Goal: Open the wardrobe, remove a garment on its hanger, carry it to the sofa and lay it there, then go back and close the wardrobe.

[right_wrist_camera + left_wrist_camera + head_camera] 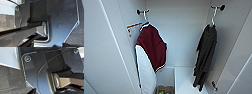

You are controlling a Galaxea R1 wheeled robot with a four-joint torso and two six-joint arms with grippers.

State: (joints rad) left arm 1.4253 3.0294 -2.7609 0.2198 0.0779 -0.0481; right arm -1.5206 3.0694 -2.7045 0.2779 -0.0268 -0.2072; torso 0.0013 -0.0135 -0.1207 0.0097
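A maroon jacket with white sleeves and striped cuffs (pixel 151 53) hangs from a dark round peg (pixel 138 11) by a pale hook. Behind its shoulder shows a white paper sheet with an orange top strip (pixel 133 31). Below it lie indistinct coloured items (pixel 164 90). Dark grey carpet flooring (pixel 11 79) appears in the left wrist view.

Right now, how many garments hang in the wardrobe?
2: a maroon jacket with white sleeves on the left hook, the dark garment on the right hook. Others may be hidden.
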